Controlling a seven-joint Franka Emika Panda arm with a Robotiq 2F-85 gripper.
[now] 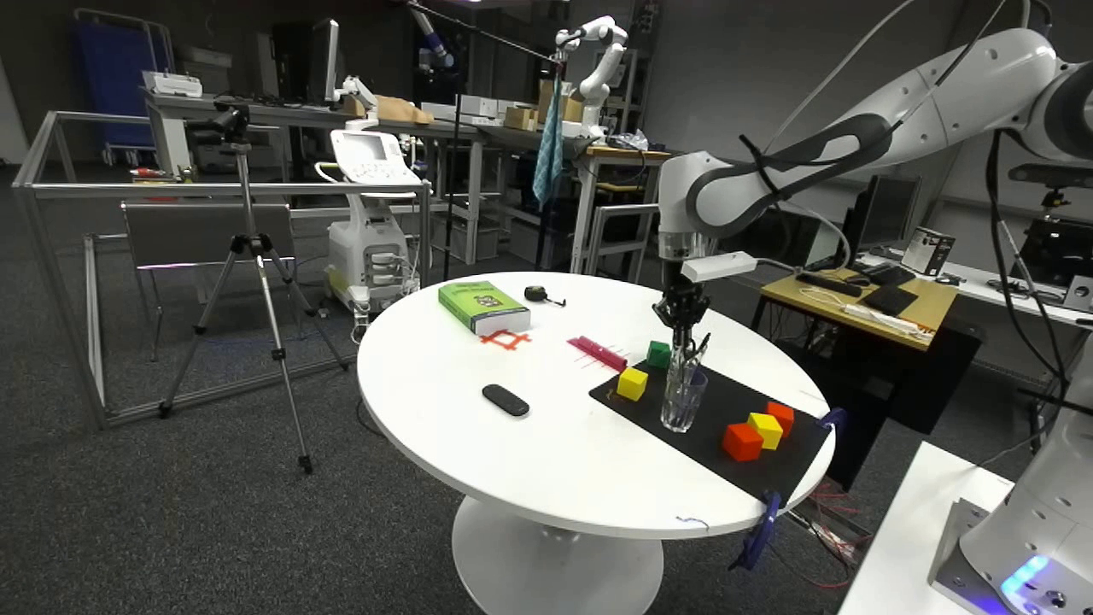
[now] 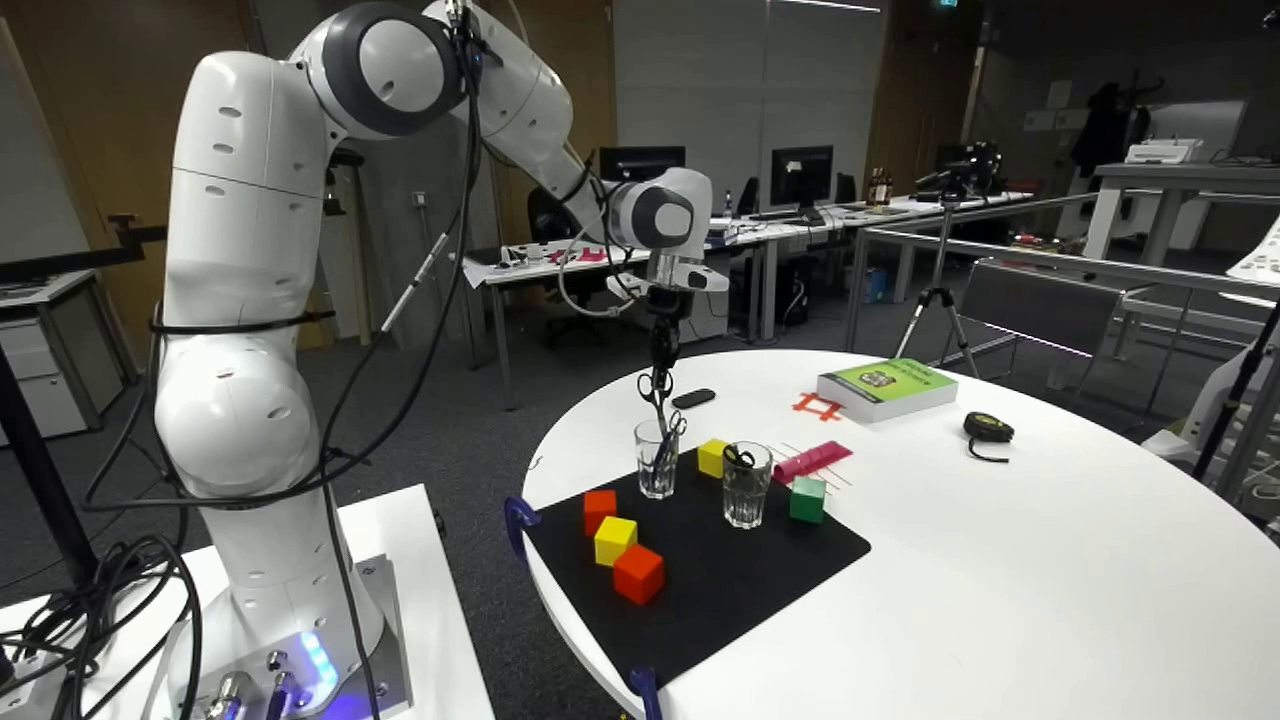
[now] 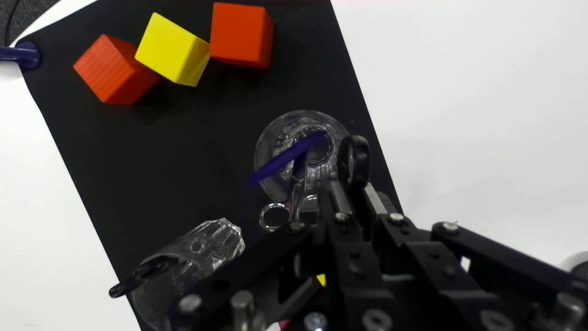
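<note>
Arm (image 2: 390, 80) in high arch, wrist (image 2: 680, 215) vertical, pincer (image 3: 353, 187) downward and nearly closed

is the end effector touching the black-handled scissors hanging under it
Touching: the wrist view shows the end effector pinching the black-handled scissors by one loop, caught between its jaws.

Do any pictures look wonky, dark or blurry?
In the wrist view, the gripper looks dark and a bit fuzzy, and the lower-left glass seems tipped; in an exterior view, that glass stands upright; in both exterior views, the white table is bright, the floor dark.
</note>
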